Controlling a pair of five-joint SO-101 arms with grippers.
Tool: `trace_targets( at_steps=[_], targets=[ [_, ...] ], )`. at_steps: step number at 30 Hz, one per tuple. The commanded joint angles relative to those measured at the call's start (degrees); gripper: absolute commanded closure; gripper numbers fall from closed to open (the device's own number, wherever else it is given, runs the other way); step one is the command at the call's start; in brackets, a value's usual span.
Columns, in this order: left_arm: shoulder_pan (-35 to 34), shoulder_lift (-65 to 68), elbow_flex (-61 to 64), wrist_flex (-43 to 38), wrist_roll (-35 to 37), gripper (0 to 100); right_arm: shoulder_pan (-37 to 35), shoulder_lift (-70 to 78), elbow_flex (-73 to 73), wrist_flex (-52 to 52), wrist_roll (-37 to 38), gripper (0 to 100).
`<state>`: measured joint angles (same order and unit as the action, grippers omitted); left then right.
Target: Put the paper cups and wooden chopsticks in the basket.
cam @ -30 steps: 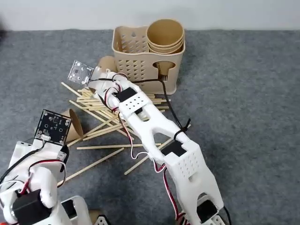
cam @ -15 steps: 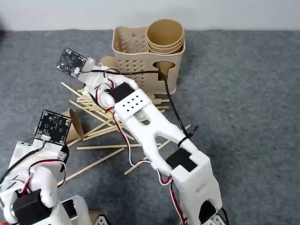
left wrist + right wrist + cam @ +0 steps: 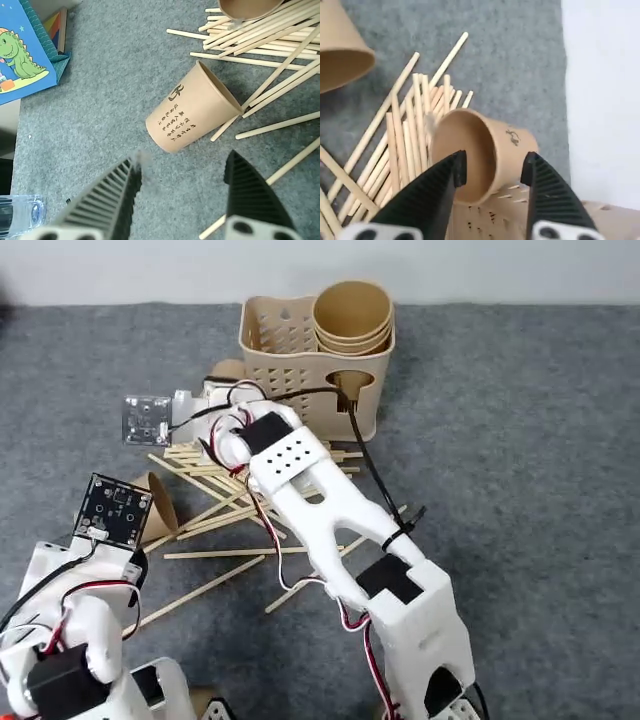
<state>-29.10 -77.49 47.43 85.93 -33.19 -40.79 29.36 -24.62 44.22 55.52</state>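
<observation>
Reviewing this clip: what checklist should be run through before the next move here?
1. Right jaws open: ok.
2. Right jaws lined up on the tipped cup beside the basket: ok.
3. Right jaws touching that cup: cannot tell.
4. Cup free of the chopsticks: not ok, they crowd its rim.
5. Basket room beside the stacked cups: ok.
6. Left jaws open near the second cup: ok.
</observation>
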Motion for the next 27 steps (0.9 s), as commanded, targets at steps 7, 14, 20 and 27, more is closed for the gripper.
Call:
trace_targets(
  at_steps=[7, 14, 20, 27],
  targets=[
    [0.3, -0.3, 0.0, 0.3, -0.4, 74, 2.1, 4.5, -2.8, -5.9, 5.5, 80.5],
    [0.3, -0.3, 0.0, 0.4, -0.4, 74, 4.6, 9.4, -4.8, -10.1, 6.9, 80.5],
    [0.3, -0.3, 0.0, 0.4, -0.4, 74, 4.4, 14.5, -12.6, -10.1, 6.8, 80.5],
    [0.3, -0.3, 0.0, 0.4, -0.4, 74, 4.2, 22.2, -21.8, -10.2, 4.2, 89.0]
  ],
)
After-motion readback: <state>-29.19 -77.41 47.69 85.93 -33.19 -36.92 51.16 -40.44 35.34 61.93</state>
